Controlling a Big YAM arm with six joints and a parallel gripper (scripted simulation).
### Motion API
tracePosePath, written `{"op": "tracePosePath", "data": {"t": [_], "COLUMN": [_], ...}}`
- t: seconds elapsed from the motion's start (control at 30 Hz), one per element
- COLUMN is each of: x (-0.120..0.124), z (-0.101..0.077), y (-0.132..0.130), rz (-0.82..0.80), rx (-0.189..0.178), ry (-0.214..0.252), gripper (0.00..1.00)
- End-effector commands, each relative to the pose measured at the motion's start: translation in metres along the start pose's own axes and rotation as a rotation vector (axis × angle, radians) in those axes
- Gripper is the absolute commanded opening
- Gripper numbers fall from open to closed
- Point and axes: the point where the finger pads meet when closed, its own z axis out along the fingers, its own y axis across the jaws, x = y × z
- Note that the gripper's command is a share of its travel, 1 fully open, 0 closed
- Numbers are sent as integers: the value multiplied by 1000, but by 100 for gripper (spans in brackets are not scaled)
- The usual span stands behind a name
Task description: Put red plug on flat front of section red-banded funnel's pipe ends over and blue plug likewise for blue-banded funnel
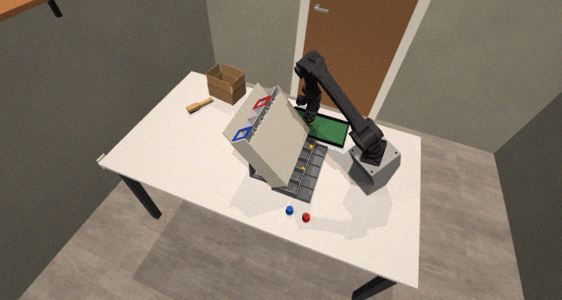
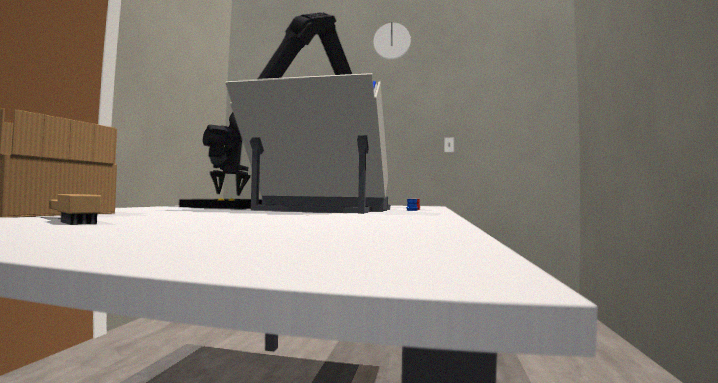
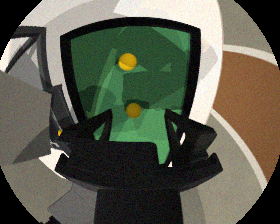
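My gripper (image 1: 310, 119) is open and empty. It hangs a little above the green marble tray (image 1: 327, 128), also seen from the side (image 2: 228, 179). In the wrist view the gripper (image 3: 135, 137) stands over the tray (image 3: 131, 70), with one yellow marble (image 3: 134, 110) between the fingers below and another (image 3: 127, 62) farther off. The tilted cover (image 1: 271, 139) carries the red-banded funnel (image 1: 261, 102) and the blue-banded funnel (image 1: 241, 133). Two yellow marbles (image 1: 311, 146) (image 1: 302, 167) lie in the grey sectioned tray (image 1: 304, 174). The blue plug (image 1: 290, 210) and red plug (image 1: 305, 217) stand on the table in front.
A cardboard box (image 1: 225, 83) and a wooden brush (image 1: 199, 105) sit at the table's far left corner. The arm's base (image 1: 372, 162) stands at the right of the sectioned tray. The cover's stand (image 2: 310, 179) blocks the low view.
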Motion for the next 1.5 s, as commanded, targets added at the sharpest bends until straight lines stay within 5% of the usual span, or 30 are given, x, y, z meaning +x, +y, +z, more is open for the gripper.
{"op": "tracePosePath", "data": {"t": [0.0,0.37,0.93,1.47], "x": [8,12,17,7], "z": [18,20,22,26], "y": [11,14,16,5], "rz": [-6,-17,1,-18], "rx": [-25,-41,-6,-40], "ry": [31,49,6,49], "gripper": [80,80,80,80]}}
